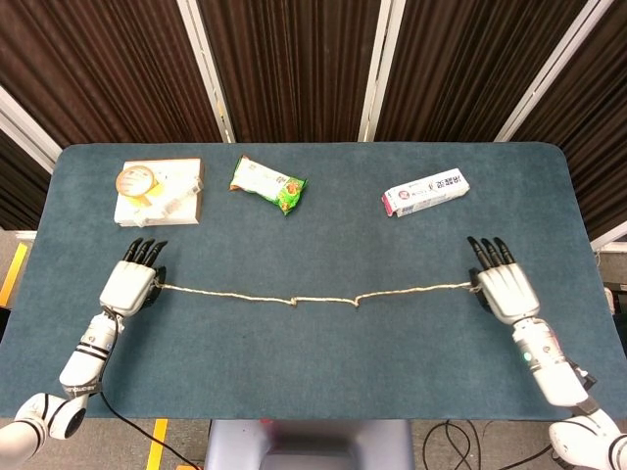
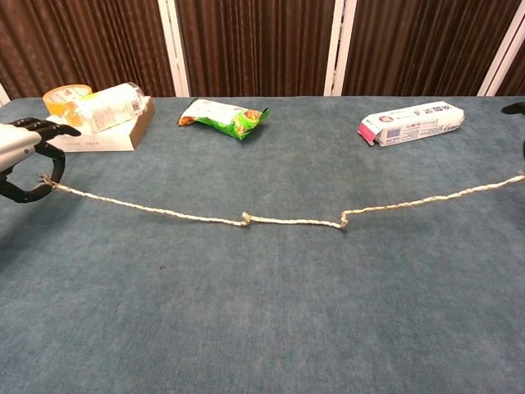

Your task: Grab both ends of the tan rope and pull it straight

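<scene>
The tan rope lies across the middle of the blue table, nearly straight, with two small kinks near its centre; in the chest view the rope sags slightly there. My left hand holds the rope's left end, and the chest view shows this left hand pinching it between thumb and a finger. My right hand is at the right end, which runs in under its inner edge, fingers stretched forward. In the chest view only a dark tip of the right hand shows at the frame's edge.
At the back left stands a tan box with a cup and a bottle on it. A green snack packet lies at the back centre and a white pack at the back right. The table is covered in blue cloth.
</scene>
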Tool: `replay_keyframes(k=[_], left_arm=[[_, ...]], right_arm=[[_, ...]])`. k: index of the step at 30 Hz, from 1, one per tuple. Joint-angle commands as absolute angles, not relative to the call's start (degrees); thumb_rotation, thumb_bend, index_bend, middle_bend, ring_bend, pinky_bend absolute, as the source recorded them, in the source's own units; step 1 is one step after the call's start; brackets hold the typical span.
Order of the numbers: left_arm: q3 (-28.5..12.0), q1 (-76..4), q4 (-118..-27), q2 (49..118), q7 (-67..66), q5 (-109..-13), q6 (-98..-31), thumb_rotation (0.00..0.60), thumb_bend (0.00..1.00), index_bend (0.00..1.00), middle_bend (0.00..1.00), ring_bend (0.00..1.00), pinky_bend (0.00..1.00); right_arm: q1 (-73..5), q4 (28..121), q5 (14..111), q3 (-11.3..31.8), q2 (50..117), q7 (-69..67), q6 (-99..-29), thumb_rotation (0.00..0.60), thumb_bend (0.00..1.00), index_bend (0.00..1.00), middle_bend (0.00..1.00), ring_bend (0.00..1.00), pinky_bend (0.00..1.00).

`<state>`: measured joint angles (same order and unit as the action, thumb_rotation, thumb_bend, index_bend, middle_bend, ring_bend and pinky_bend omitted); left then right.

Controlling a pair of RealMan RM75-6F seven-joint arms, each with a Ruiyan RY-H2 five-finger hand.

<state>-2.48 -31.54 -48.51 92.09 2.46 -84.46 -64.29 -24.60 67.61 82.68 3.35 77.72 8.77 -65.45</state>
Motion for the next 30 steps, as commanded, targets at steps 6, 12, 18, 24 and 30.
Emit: replay_keyframes(k=[6,12,18,24,30], left_arm=[[-2.8,-31.3,-44.4,93.2,2.7,-82.9,-61.7,0.6,0.47,0.63,0.06,0.0,0.04],[-2.6,-31.5,-41.5,94.6,3.2,-82.8,-60.5,0.6,0.47,0.62,0.07,0.0,0.04],[-2.1,-31.8,-39.5,96.0,4.2,-83.4,-59.6,0.6,0.47,0.62,0.07,0.0,0.04],[-2.1,-32.0,-37.3,97.5,5.4,-83.5,-59.2,0.6,0.47,0.6,0.07,0.0,0.05],[-1.9,-32.0,-36.2,98.0,5.8,-83.8,-59.1,0.6,0.47,0.6,0.07,0.0,0.05]], right_arm=[[-24.0,59.4,80.3,3.5,79.3,3.2,-62.1,0.6,0.65,0.78,0.11,0.0,0.0],[-23.6,54.3,80.2,2.8,81.0,0.7,-60.6,0.6,0.65,0.79,0.11,0.0,0.0],[-23.7,51.2,81.0,2.1,82.8,-0.6,-59.7,0.6,0.65,0.79,0.11,0.0,0.0],[-23.7,48.2,81.2,1.6,84.9,-0.5,-58.5,0.6,0.65,0.78,0.11,0.0,0.0],[-23.6,46.4,80.9,1.4,86.0,-1.0,-57.1,0.6,0.65,0.69,0.11,0.0,0.0]])
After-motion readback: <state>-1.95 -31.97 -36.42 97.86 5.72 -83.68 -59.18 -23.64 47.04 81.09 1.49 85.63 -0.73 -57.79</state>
